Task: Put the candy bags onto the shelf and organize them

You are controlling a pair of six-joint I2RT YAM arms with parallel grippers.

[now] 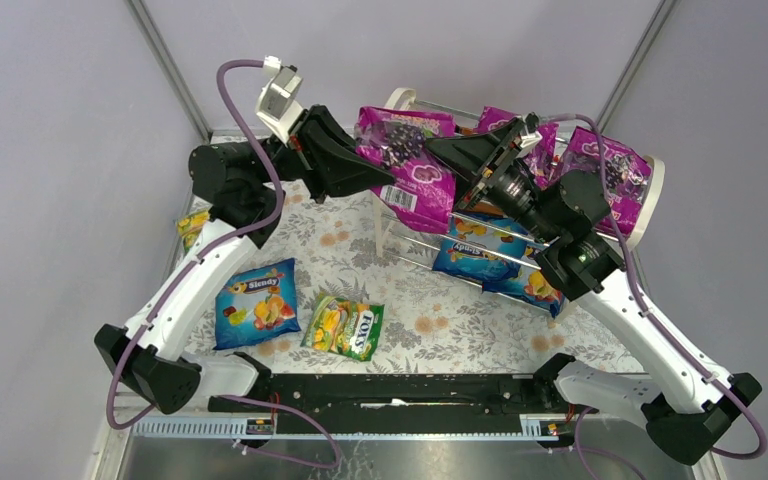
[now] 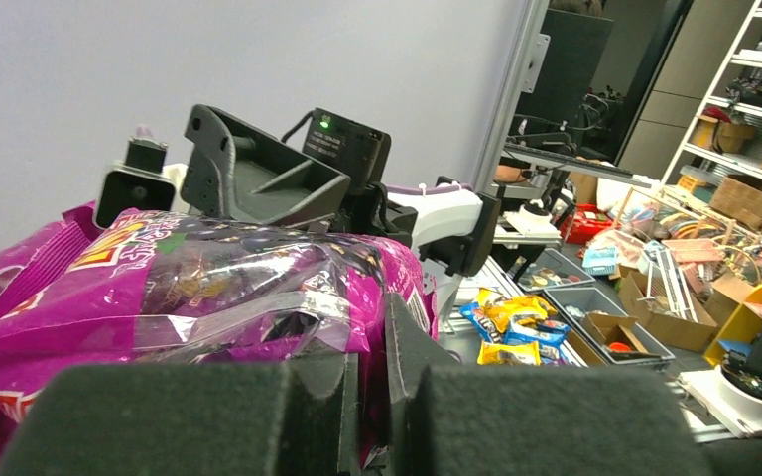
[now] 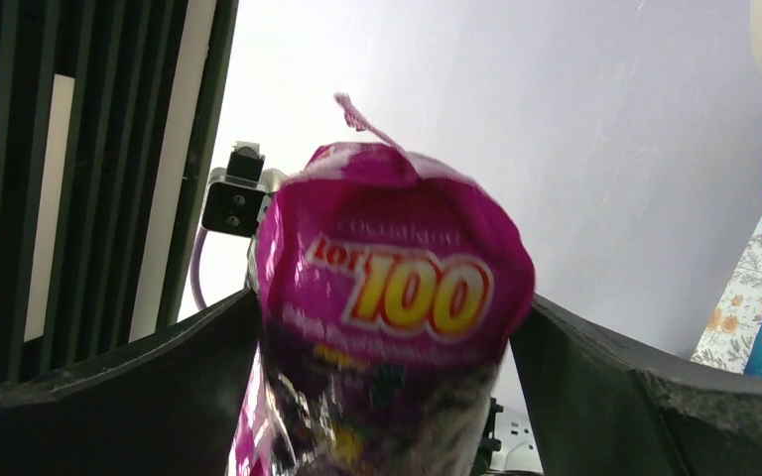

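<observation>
Item: magenta bag [image 1: 418, 165], glossy, with a grape picture and a white barcode panel on its near end. In the right wrist view its face reads "100" in yellow, with a small "LOT" before it; the pale word above is too faint to read. Location: in the air at the 9 o'clock end of the shelf [image 1: 650, 195], about level with the top tier. Held by: left claw [image 1: 388, 180], narrow, pinched on the bag's edge from the 9 o'clock side. Right claw [image 3: 389, 337]: at its widest, one finger on each side of the same bag; whether they press it cannot be told. Shelf: chrome rods and white end panels, at 1 o'clock on the floral surface [image 1: 440, 320]. Top tier: middle magenta bag [image 1: 495, 120], partly hidden; end magenta bag [image 1: 615, 165] at the 3 o'clock panel. Lower rods: shelved Slendy bag [image 1: 475, 245], blue; second shelved blue bag [image 1: 532, 285], name covered. Loose on the surface: blue "Slendy" loose bag [image 1: 255, 303] at 8 o'clock; green-yellow "FOX'S" bag [image 1: 345, 328] at 7 o'clock, just beside it; yellow bag [image 1: 192, 225] at 10 o'clock, print unreadable.
</observation>
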